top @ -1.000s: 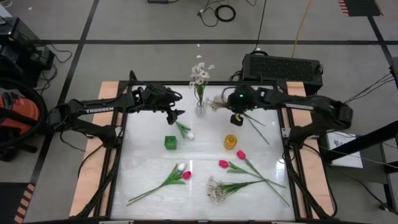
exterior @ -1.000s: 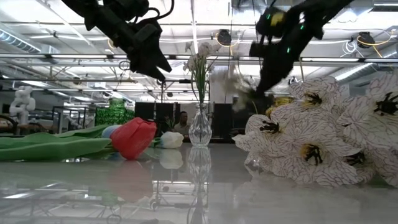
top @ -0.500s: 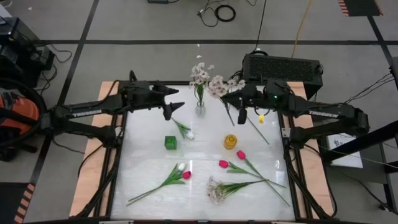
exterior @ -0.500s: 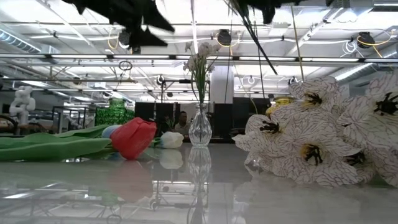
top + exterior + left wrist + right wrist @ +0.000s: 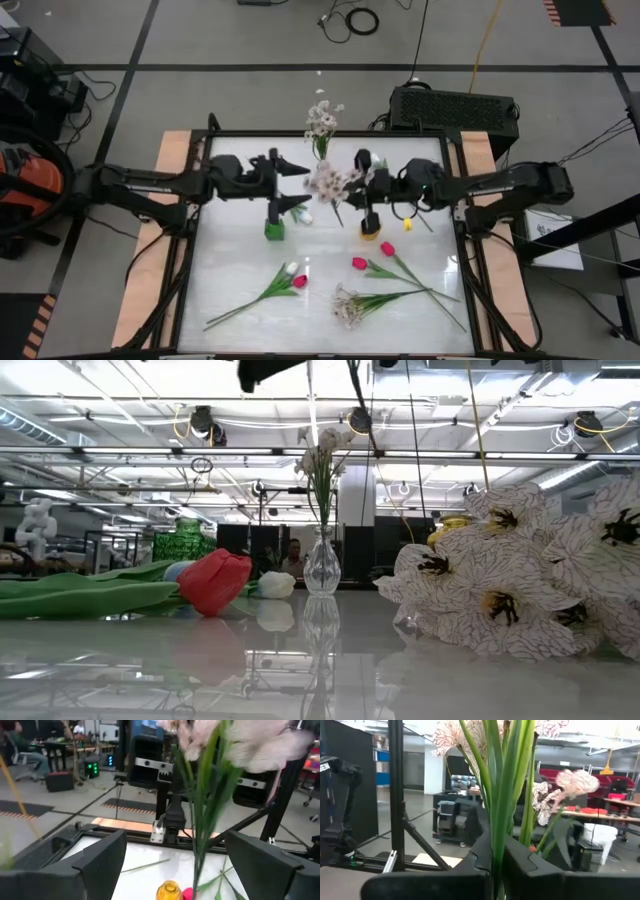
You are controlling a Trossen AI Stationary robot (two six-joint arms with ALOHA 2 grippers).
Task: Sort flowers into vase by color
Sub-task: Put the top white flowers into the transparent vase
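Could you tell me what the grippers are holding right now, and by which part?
The right gripper holds a blossom spray by its stem. The left gripper is open and holds nothing.

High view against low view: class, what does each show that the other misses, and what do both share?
Only the high view shows both arms: the right tool shut on a blossom spray, the left tool open opposite it, plus the green cube. Only the low view shows the ceiling lights and room behind. Both show the glass vase holding white flowers.
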